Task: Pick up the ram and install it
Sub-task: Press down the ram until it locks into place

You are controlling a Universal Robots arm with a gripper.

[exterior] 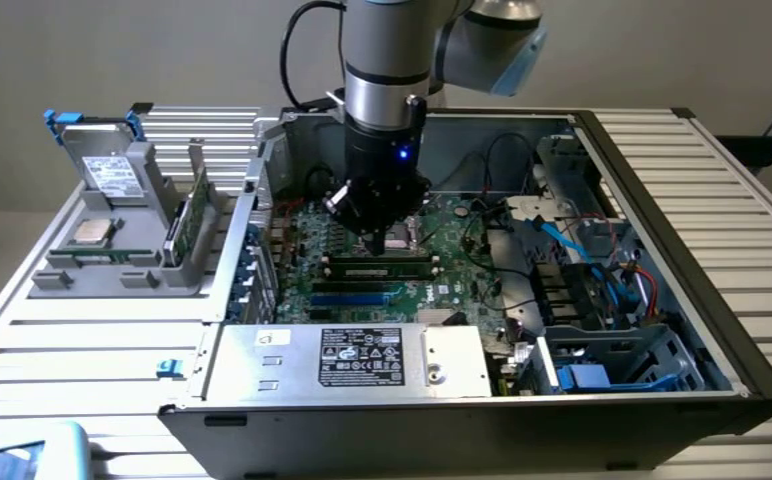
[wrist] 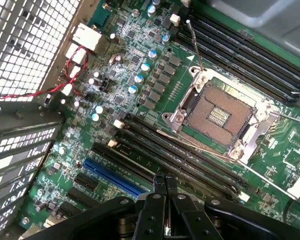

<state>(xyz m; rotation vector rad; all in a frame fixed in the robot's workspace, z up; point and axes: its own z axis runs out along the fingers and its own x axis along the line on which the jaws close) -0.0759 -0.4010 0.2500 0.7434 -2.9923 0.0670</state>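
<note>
The ram (exterior: 381, 267) is a long, thin stick, dark green with black chips, lying seated in a slot on the motherboard (exterior: 460, 245), just below the CPU socket (wrist: 221, 114). The gripper (exterior: 375, 244) stands directly over its middle, fingers (wrist: 158, 186) pressed together, holding nothing. The open computer case (exterior: 653, 215) surrounds them on a slatted table (exterior: 79, 335).

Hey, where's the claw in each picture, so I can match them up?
Exterior view: the claw is shut and points down at the motherboard, mid-picture, under the arm.
Wrist view: the claw is shut, its tips over the long black slots.
Shared landmark: the blue slot, close beside the claw in both views.
</note>
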